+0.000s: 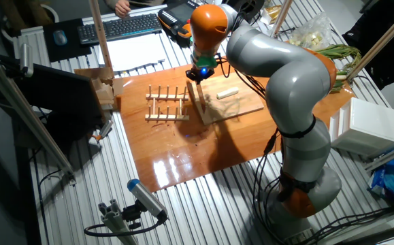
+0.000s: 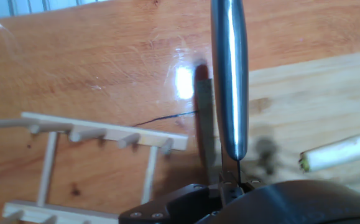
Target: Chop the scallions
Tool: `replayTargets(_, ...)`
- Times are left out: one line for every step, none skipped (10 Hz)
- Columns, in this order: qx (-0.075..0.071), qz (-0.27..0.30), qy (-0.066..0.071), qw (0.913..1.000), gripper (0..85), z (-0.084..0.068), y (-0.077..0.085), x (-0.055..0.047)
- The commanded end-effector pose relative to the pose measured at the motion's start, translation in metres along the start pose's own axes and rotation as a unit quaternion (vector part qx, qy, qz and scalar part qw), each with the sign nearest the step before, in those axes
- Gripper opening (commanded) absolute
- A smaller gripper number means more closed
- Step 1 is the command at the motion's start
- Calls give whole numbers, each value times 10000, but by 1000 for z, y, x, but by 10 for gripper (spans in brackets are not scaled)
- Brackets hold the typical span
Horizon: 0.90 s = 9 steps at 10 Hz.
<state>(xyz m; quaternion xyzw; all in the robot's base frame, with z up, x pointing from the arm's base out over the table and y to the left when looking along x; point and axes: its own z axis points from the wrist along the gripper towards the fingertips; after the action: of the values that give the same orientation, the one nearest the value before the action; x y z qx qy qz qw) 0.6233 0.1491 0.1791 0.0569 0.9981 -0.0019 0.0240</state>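
Note:
A short pale scallion piece [image 1: 227,92] lies on the light wooden cutting board [image 1: 241,107]. In the hand view the scallion piece [image 2: 341,152] lies at the right edge, on the board [image 2: 310,93]. My gripper [image 1: 201,73] is shut on a knife [image 1: 198,99] that hangs down with its tip near the board's left edge. In the hand view the knife's steel handle [image 2: 229,74] runs up from the gripper [image 2: 229,185], to the left of the scallion piece and apart from it.
A wooden peg rack [image 1: 168,103] [image 2: 92,134] lies left of the board on the orange-brown tabletop [image 1: 183,153]. Long green-leafed stalks [image 1: 334,54] lie at the back right. A white box [image 1: 368,126] stands to the right, and a wooden block [image 1: 105,92] to the left.

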Motion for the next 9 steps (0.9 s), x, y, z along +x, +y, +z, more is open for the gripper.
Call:
replayTargets(-13, -43, -23, 10000, 0, 3, -6, -1)
replayTargets(-77, -102, -48, 9999, 0, 7, -16, -1)
replayTargets(-148, -159, -72, 9997, 0, 11, -27, -1)
replayTargets(-220, -200, -104, 9995, 0, 17, -39, -2)
replayTargets(-253, -251, -133, 9993, 0, 22, -46, -2)
replayTargets(-293, -271, -153, 9991, 0, 25, -49, -2)
replayTargets(-301, -271, -160, 9991, 0, 27, -50, -2)
replayTargets(-324, -239, -157, 9991, 0, 28, -49, -3)
replayTargets(-356, -175, -152, 9991, 0, 28, -47, -4)
